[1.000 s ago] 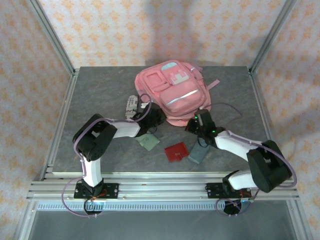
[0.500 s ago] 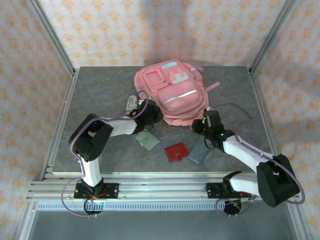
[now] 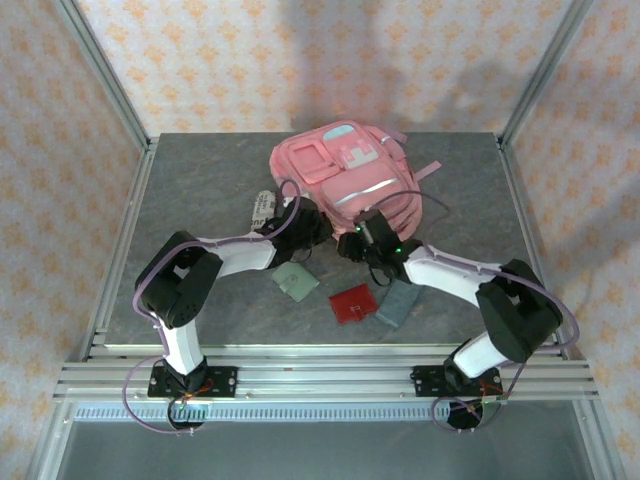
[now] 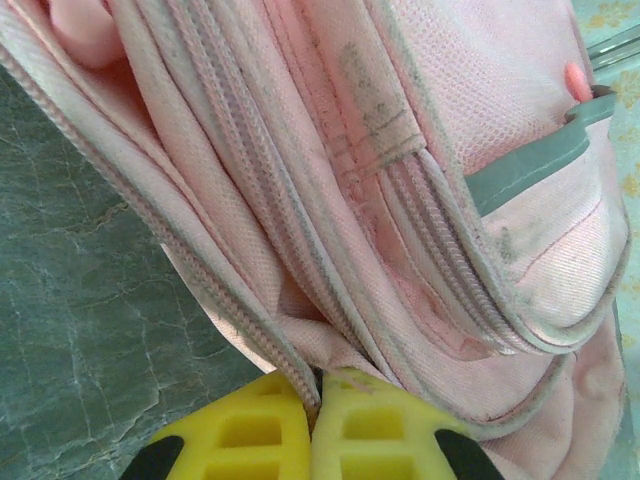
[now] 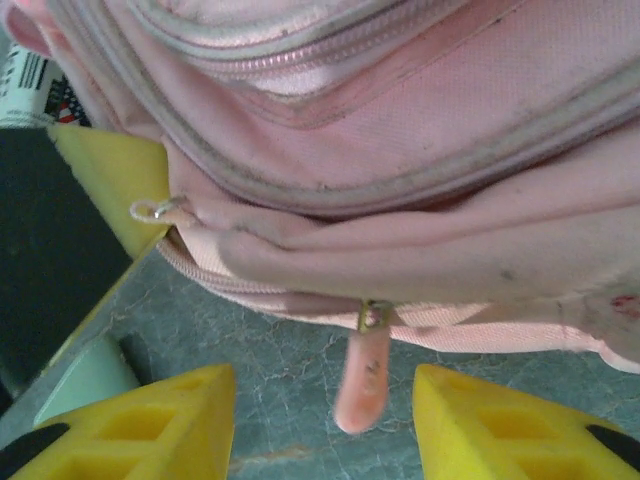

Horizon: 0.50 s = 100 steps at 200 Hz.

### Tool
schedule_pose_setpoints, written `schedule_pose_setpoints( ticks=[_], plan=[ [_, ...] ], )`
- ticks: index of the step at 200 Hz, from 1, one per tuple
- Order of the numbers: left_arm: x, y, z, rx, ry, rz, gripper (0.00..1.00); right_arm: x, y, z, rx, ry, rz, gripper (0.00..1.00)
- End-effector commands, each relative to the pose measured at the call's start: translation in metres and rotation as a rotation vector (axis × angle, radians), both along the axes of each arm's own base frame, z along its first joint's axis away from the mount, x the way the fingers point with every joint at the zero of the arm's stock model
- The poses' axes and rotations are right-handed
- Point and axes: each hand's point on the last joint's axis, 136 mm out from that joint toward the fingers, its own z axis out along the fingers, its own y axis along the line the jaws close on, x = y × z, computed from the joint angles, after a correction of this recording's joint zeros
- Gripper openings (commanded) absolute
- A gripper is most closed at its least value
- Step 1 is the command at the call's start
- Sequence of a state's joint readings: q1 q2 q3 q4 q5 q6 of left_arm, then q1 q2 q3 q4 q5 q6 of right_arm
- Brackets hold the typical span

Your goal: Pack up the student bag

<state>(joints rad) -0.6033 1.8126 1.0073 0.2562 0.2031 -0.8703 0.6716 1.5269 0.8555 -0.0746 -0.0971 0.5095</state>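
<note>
my left gripper (image 4: pixel 313 388) is clamped on the student bag (image 4: pixel 420 180) seam; my right gripper (image 5: pixel 322 385) stands open, the pink zip pull (image 5: pixel 362 385) between its fingers.

A packet (image 3: pixel 262 212) left of student bag (image 3: pixel 345 185)

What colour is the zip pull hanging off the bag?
Pink; zip pull on the bag, best in right wrist view.
</note>
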Motion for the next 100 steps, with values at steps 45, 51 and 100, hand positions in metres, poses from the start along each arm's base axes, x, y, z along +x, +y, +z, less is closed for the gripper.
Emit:
schedule_pose_setpoints(
  ticks=[45, 51, 100],
  plan=[
    [0.006, -0.025, 0.051, -0.098, -0.102, -0.046, 0.00, 0.027, -0.020, -0.014, -0.188, 0.007, -0.162, 0.36],
    [0.007, -0.025, 0.052, -0.099, -0.104, -0.045, 0.00, 0.028, -0.019, -0.018, -0.201, 0.013, -0.158, 0.35],
    [0.010, -0.027, 0.058, -0.110, -0.117, -0.040, 0.00, 0.028, -0.020, -0.034, -0.238, 0.020, -0.139, 0.15]
  ],
)
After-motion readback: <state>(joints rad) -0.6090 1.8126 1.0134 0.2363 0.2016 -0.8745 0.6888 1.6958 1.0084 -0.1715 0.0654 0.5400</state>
